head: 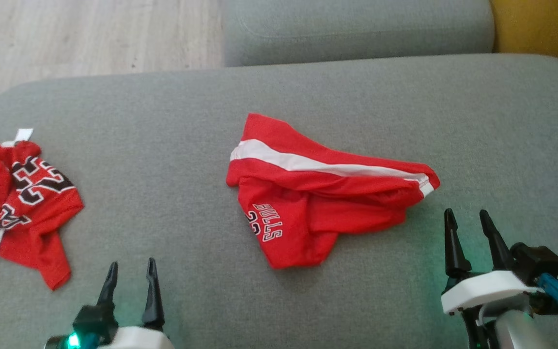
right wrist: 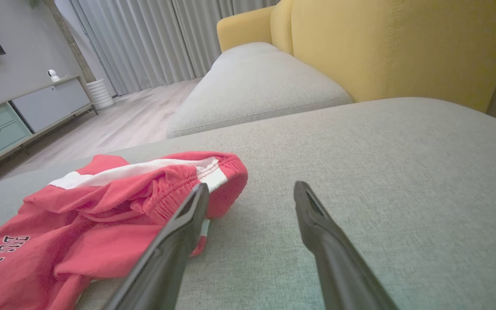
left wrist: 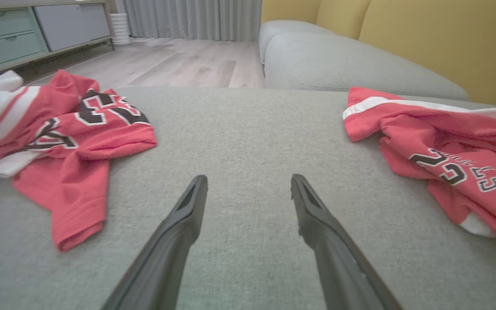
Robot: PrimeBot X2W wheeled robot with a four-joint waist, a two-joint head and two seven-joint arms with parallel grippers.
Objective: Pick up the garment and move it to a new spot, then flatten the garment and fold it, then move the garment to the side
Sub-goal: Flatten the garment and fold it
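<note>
Red shorts (head: 327, 194) with a white side stripe and "BULLS" lettering lie crumpled mid-cushion on the grey sofa (head: 162, 121), partly folded over themselves, waistband end toward the right. Right gripper (head: 466, 213) sits near that waistband end, fingers spread, nothing between them; in the right wrist view one finger overlaps the elastic edge, contact unclear. Left gripper (head: 132, 264) is low over bare cushion between the shorts and a red jersey (head: 27, 203), fingers spread, holding nothing. Jersey is bunched at the cushion's left edge, black numbers showing, well apart from the shorts. Wood floor (head: 90, 34) lies beyond.
</note>
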